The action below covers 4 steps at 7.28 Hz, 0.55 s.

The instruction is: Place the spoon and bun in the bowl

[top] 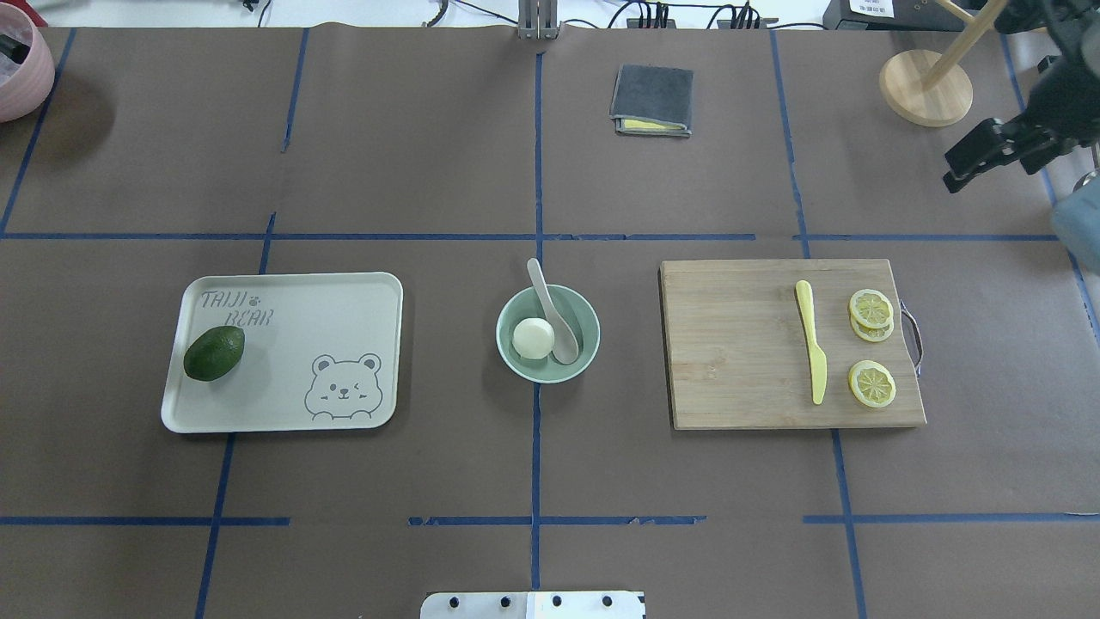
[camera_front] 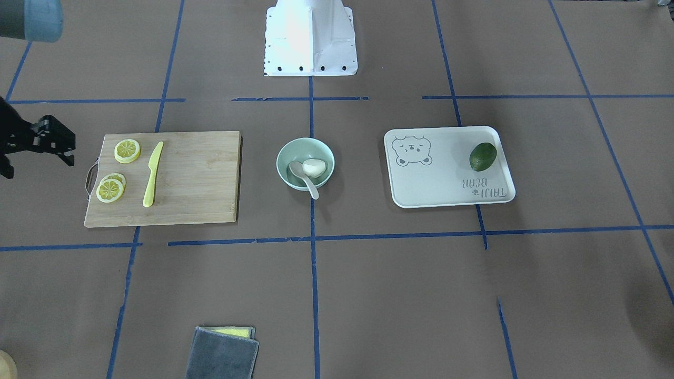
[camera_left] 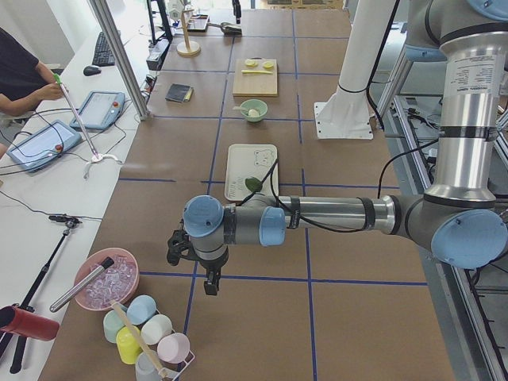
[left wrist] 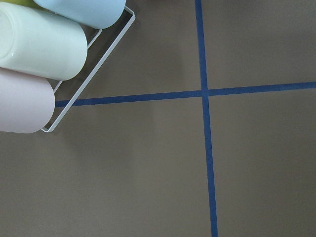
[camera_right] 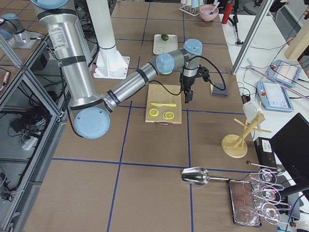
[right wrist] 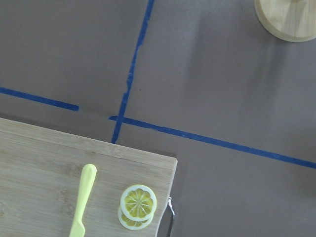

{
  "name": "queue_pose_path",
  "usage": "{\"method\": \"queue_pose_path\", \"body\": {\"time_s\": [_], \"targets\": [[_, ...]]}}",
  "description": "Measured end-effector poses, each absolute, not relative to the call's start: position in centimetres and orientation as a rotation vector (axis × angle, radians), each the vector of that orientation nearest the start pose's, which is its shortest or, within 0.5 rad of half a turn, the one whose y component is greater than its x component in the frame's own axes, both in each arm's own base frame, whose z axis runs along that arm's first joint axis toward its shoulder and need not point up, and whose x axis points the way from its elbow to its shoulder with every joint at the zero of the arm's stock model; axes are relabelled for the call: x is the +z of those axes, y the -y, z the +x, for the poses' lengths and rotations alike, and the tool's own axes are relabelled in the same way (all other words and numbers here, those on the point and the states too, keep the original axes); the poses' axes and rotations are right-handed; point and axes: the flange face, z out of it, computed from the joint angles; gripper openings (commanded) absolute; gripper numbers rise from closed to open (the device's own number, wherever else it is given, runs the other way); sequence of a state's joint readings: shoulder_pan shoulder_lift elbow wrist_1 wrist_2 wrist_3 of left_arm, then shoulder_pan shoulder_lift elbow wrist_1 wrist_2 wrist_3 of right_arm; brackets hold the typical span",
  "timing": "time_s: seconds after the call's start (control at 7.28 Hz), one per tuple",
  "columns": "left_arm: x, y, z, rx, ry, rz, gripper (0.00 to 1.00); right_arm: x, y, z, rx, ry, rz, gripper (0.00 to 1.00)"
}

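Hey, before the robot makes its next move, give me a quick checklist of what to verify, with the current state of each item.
1. Bun inside the bowl: ok.
2. Spoon scoop in the bowl, handle leaning over the rim: ok.
3. Right tool away from the bowl: ok, beyond the cutting board.
4. Left tool away from the bowl: ok, at the table's far end.
5. Both tools open or shut: cannot tell.

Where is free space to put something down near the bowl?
Bare table lies between tray and bowl, and between bowl and cutting board. The board's half nearer the bowl is bare too. The bowl is full: spoon and bun.
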State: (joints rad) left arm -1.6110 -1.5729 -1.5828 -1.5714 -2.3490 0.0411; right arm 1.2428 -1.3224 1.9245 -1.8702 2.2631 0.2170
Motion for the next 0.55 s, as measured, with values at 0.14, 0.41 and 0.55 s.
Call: {"method": "queue_pose_path", "body": {"time_s": [0.14,0.41,0.55], "targets": [[64.8,49.3,-8.3,-0.01,-0.778,0.046,1.0,43.0,54.3,-7.4,-0.227,0.747,0.085,1.0],[64.5,49.4,-8.2,-0.017,-0.778,0.048,1.0,50.6,55.4,-0.6,-0.26,0.78,0.057,1.0],[64.5,49.5,-8.2,-0.016,-0.778,0.051,1.0,54.4,55.6,2.3,-0.266,0.796,0.041,1.0]]}}
